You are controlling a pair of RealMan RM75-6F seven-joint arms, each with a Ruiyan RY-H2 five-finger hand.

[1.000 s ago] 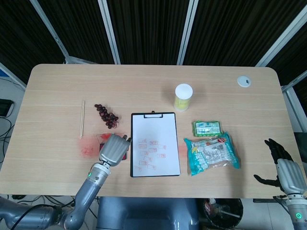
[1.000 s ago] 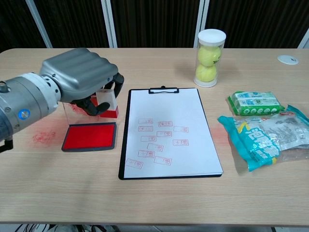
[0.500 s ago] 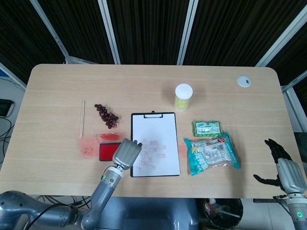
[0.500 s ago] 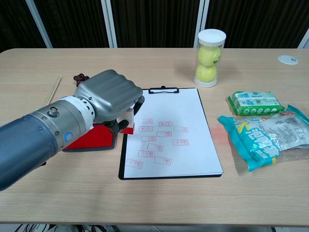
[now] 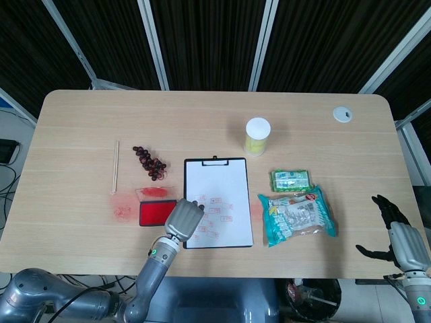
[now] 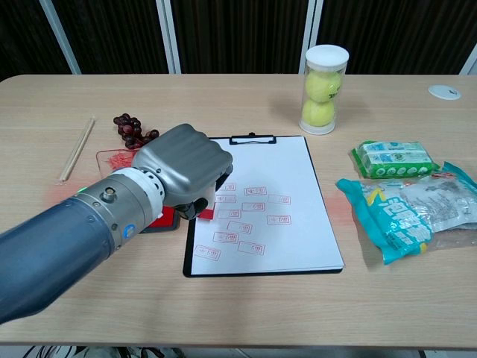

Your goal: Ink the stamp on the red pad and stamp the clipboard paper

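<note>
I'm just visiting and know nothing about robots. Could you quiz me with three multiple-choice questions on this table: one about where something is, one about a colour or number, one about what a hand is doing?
1. Where is the left hand?
A. over the clipboard's left edge
B. on the snack bag
C. beside the ball tube

2. How many yellow balls are in the clear tube?
A. one
B. two
C. four

3. What is the right hand doing?
A. holding the chopstick
B. pressing the paper
C. open, holding nothing

Answers: 1 A, it covers the clipboard edge by the red ink pad. 2 B, two stacked balls show. 3 C, its fingers are spread over the table's corner.
</note>
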